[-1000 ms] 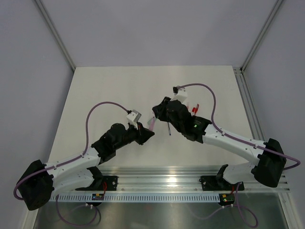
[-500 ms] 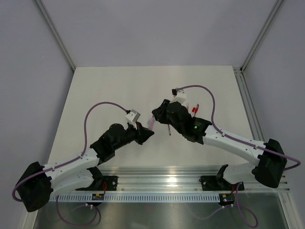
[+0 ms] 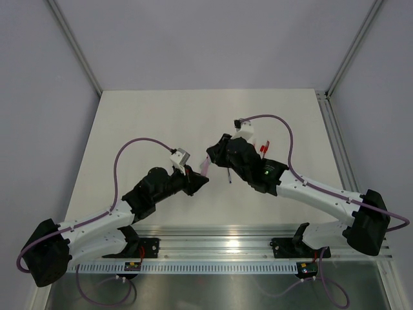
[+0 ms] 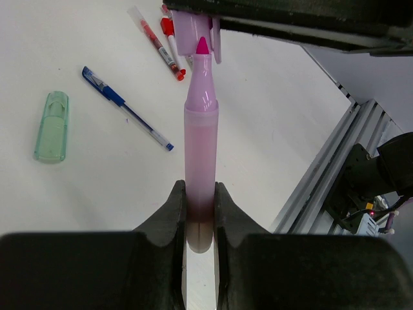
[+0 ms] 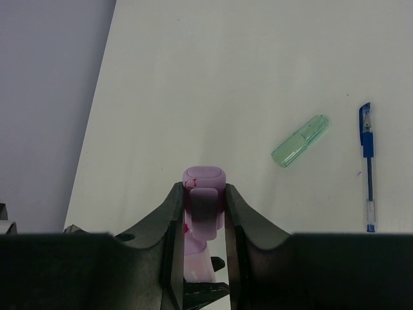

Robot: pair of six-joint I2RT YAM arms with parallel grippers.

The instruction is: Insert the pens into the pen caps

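Where the flat white desk [image 3: 161, 116] carries the work, two black-and-white jointed arms lean in and meet a little toward 6 o'clock of its middle. The left arm [image 3: 97, 223] reaches in from 7 o'clock and the right arm [image 3: 316, 192] from 4 o'clock.

The left hand [image 4: 199, 210] is narrow, its black fingers [image 4: 169, 216] clamped on the butt end of a thick pale pink plastic pen [image 4: 199, 139]. In the left wrist view this pen points to 12 o'clock. Its magenta tip [image 4: 202, 46] sits right at the mouth of a short pale pink plastic cap [image 4: 193, 29]. Whether the tip is already inside cannot be told.

The right hand [image 5: 201, 210] grips that cap from both sides. The cap's rounded closed end faces the right wrist camera.

At least four loose things lie flat on the desk, all apart from the hands. A slim blue-and-clear stick pen [image 4: 126, 108] lies at 10 o'clock of the held pen in the left wrist view. A slim red-and-clear stick pen [image 4: 158, 42] lies at 11 o'clock, near the held cap. A small red piece beside it is too small to tell. A stubby translucent pale green plastic cap [image 4: 51, 126] lies at 9 o'clock, near the blue pen but not touching it.
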